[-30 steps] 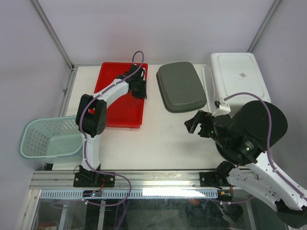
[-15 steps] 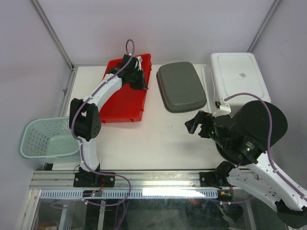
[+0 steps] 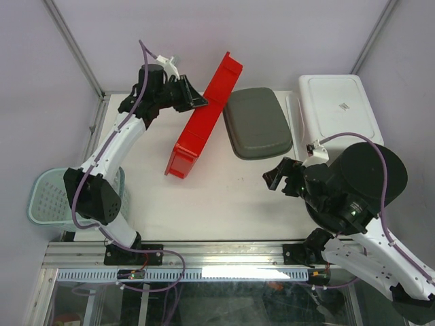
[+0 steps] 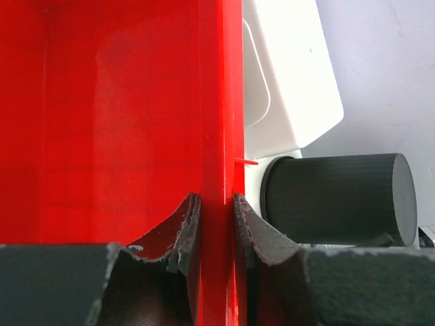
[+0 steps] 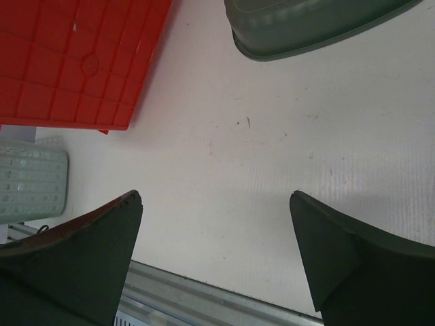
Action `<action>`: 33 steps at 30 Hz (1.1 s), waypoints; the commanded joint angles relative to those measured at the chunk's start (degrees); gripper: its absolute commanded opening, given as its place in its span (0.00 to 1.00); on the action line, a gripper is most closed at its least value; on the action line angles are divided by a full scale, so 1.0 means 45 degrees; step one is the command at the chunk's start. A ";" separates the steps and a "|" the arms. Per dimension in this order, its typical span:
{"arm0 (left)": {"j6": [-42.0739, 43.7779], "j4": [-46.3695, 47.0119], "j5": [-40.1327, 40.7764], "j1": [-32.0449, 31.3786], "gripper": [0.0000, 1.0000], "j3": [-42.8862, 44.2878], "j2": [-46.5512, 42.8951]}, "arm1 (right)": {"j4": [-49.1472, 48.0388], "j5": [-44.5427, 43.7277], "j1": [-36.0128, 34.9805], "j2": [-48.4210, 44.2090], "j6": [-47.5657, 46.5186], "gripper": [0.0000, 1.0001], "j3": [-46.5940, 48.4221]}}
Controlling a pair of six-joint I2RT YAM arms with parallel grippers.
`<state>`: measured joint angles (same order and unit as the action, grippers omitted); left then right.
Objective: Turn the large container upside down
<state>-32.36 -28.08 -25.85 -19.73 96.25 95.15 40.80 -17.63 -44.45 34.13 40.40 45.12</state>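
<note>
The white worktop [image 3: 231, 197] has pale walls around it. A grey dish [image 3: 257, 122] lies face down at the back. A white box [image 3: 336, 105] is just right of it, and a green basket [image 3: 61, 197] sits past the left edge. The left arm reaches up and back. Its end effector [image 4: 216, 219] pinches the wall of the red tray [image 3: 204, 115], which is tipped up on its side beside the dish. The right end effector [image 5: 217, 224] hovers wide apart over bare worktop.

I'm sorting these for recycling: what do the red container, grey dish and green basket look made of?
Red container: probably glossy moulded plastic; the right wrist view shows a ribbed grid underneath. Grey dish: seemingly matte plastic, smooth with rounded corners. Green basket: pale plastic, walls a perforated lattice.
</note>
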 commanded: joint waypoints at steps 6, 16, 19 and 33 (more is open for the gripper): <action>-0.3134 0.4730 -0.2895 0.1757 0.00 -0.2882 -0.1068 | -0.0174 0.0030 -0.0025 -0.0182 0.0143 0.94 0.0687; -0.6188 0.8036 -0.4671 0.4158 0.00 -0.5794 -0.1028 | -0.0297 0.0142 -0.0022 -0.0025 0.0217 0.94 0.0616; -0.5319 0.7283 -0.4629 0.4662 0.00 -0.5912 -0.0919 | -0.0313 0.0132 -0.0040 0.0003 0.0199 0.94 0.0617; -0.0671 0.2675 -0.3298 0.6245 0.37 -0.5164 -0.0520 | -0.0526 0.0290 -0.0037 0.0261 0.0180 0.94 0.0654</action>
<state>-47.07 -2.83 -44.82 6.79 73.78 90.70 40.97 -17.06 -44.47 34.85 40.86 45.45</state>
